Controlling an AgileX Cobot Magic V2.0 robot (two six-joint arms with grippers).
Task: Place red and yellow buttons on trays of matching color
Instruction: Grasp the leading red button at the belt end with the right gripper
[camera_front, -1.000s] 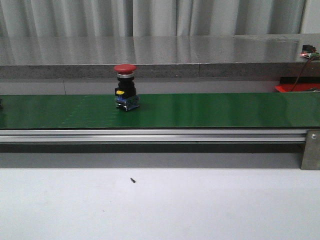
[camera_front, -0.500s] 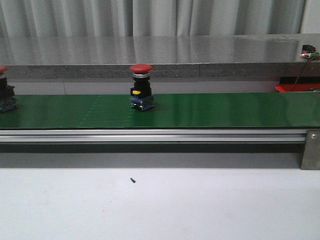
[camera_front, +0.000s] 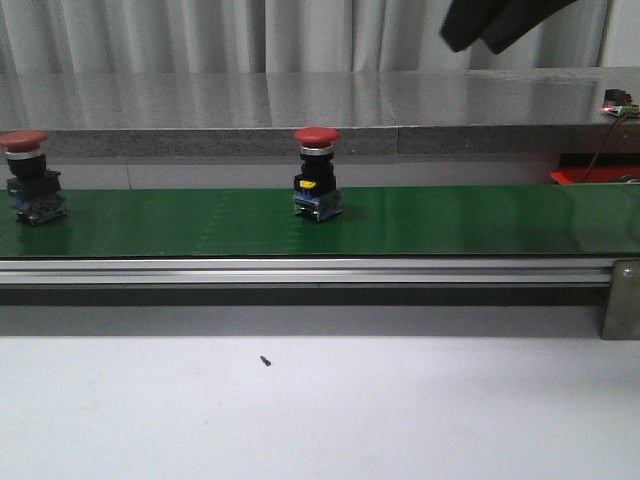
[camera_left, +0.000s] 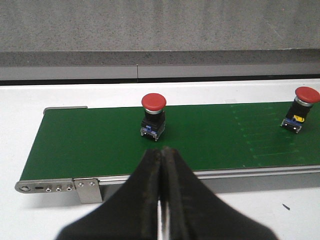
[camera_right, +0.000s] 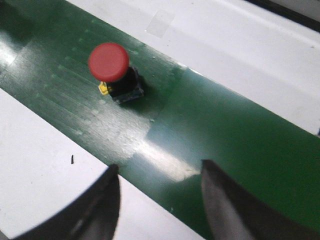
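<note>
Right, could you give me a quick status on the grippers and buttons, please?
Left gripper shut, right gripper open, both empty. Two red buttons upright on the belt: middle, left end. Nothing blocking.

The red mushroom-cap push button (camera_front: 317, 172) has shifted rightward along the green conveyor belt (camera_front: 450, 220). A second red-capped button (camera_front: 30, 177) has fully entered at left, and a dark arm (camera_front: 495, 20) has appeared overhead.

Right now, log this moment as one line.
belt: two red buttons | left gripper: shut | right gripper: open, empty

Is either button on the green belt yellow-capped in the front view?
No, both buttons standing on the green belt, the left button and the middle button, have red caps.
</note>
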